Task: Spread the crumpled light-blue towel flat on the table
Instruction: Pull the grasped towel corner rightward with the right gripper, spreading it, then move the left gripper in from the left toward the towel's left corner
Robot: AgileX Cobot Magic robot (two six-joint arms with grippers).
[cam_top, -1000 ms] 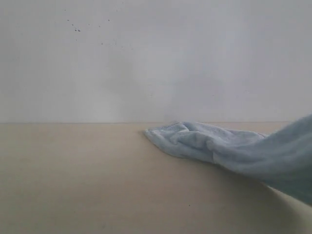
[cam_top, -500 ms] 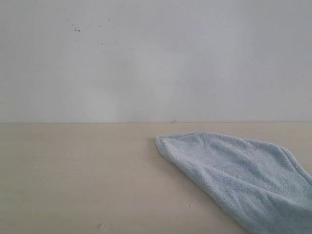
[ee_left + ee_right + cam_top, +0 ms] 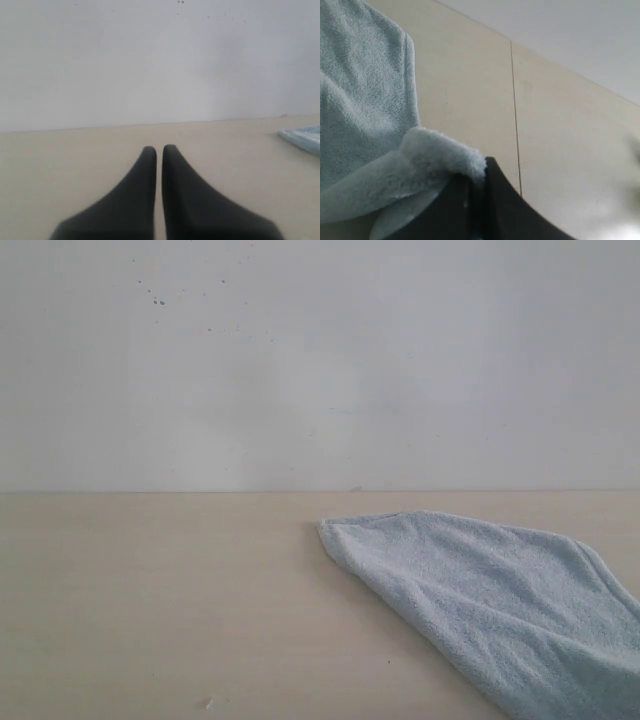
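The pale light-blue towel point(image 3: 490, 600) lies partly spread on the right half of the beige table point(image 3: 150, 600), tapering to a corner near the middle and running off the right and bottom edges of the exterior view. My right gripper point(image 3: 479, 175) is shut on a fold of the towel point(image 3: 365, 100), which bulges over the black fingers. My left gripper point(image 3: 159, 149) hovers well above bare table with its jaws nearly touching and nothing between them; a towel edge point(image 3: 302, 139) shows far off to one side. Neither gripper appears in the exterior view.
A plain white wall point(image 3: 320, 360) rises behind the table's far edge. A thin seam point(image 3: 515, 115) runs across the tabletop near my right gripper. A tiny pale speck point(image 3: 209, 703) lies on the table at the front left.
The towel went from a crumpled, lifted bunch to a more spread sheet, still partly held up by my right gripper. It has held still over the last half second.
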